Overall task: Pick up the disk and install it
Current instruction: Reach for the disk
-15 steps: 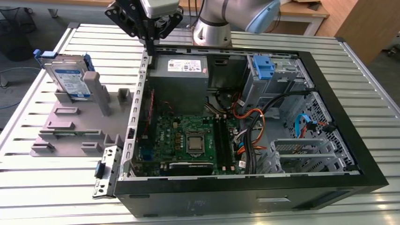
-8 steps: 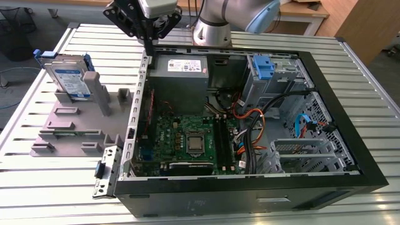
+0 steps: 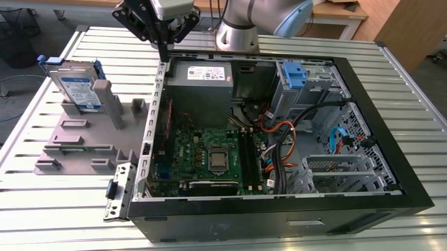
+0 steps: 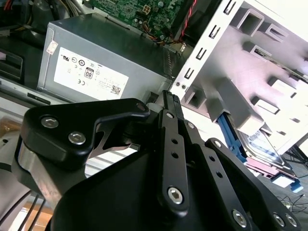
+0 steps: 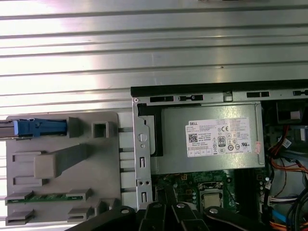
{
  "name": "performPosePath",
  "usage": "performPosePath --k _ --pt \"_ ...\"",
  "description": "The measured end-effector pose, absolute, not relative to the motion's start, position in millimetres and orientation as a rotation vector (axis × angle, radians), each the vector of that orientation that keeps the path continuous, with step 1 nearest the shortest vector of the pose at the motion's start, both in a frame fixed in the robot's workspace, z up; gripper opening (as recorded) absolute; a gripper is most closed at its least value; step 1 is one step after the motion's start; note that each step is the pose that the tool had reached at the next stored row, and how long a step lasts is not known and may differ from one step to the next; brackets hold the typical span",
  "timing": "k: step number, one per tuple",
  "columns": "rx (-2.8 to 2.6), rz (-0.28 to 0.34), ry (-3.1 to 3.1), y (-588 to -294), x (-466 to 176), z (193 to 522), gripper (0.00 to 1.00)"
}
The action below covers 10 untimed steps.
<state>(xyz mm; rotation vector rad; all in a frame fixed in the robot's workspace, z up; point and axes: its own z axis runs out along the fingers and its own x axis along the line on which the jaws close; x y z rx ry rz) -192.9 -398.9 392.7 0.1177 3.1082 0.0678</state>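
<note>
The disk (image 3: 77,86), a silver drive with a white-and-blue label in a bright blue carrier, stands upright in the grey fixture (image 3: 84,141) at the exterior view's left, outside the case. My gripper (image 3: 165,55) hangs above the case's back left corner, right of the disk and well apart from it. Its fingers are shut with nothing between them. In the second wrist view the gripper (image 4: 168,96) points at the case wall, with the disk (image 4: 264,149) beyond. The first wrist view shows the disk (image 5: 33,127) edge-on and the gripper (image 5: 166,207) over the motherboard's edge.
The open black computer case (image 3: 391,130) lies on the slatted metal table (image 3: 42,209). Inside are a grey power supply box (image 3: 199,78), the motherboard (image 3: 209,157), cables and a drive cage with an upright blue latch (image 3: 294,73). The arm's base (image 3: 236,34) stands behind the case.
</note>
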Motion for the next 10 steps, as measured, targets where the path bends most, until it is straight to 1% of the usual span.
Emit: performPosePath --k 10 --pt "0.118 0.068 3.108 -398.9 -195.8 392.8 0.11"
